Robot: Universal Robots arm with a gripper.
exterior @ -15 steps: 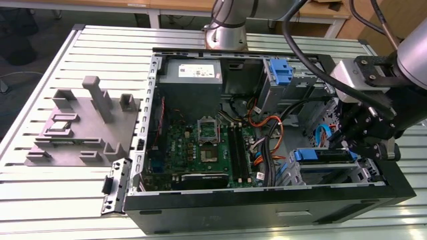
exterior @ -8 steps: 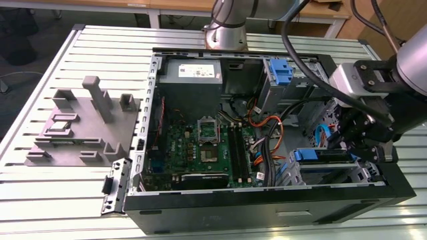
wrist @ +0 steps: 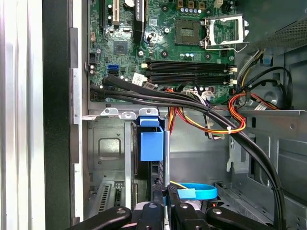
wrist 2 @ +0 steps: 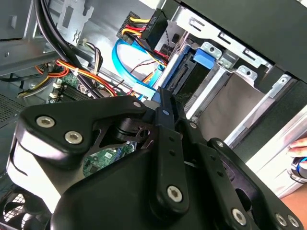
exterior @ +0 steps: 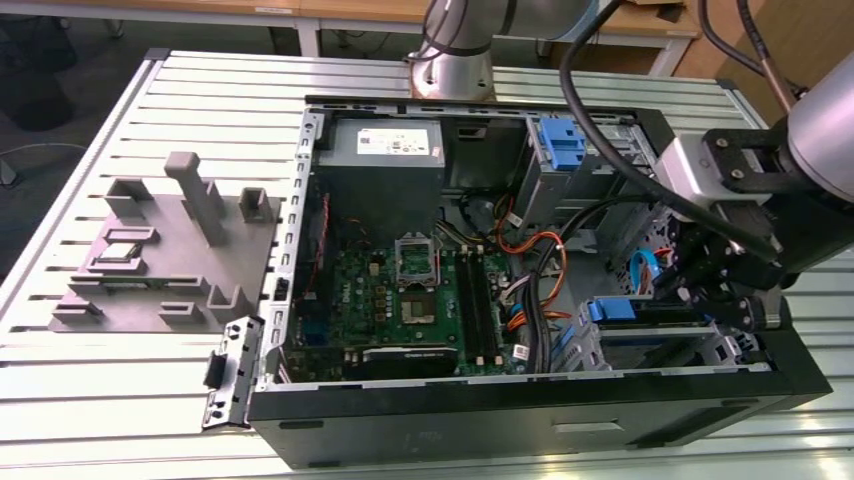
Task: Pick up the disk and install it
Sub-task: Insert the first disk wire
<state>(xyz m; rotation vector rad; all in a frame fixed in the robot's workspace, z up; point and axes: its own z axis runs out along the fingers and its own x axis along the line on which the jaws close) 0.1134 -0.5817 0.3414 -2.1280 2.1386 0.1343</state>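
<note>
The disk (wrist: 152, 143) is seen standing on edge in the drive bay of the case (exterior: 534, 420), which rests on the bench (exterior: 107, 400). The end effector (wrist: 166, 189) is held just beside the disk's edge, its fingers drawn nearly together, most likely with something thin between them.

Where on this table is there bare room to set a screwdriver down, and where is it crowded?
Bare table slats lie above and below the grey fixture, on the exterior view's left of the computer case. Crowded: inside the case, around the cables and the gripper.
</note>
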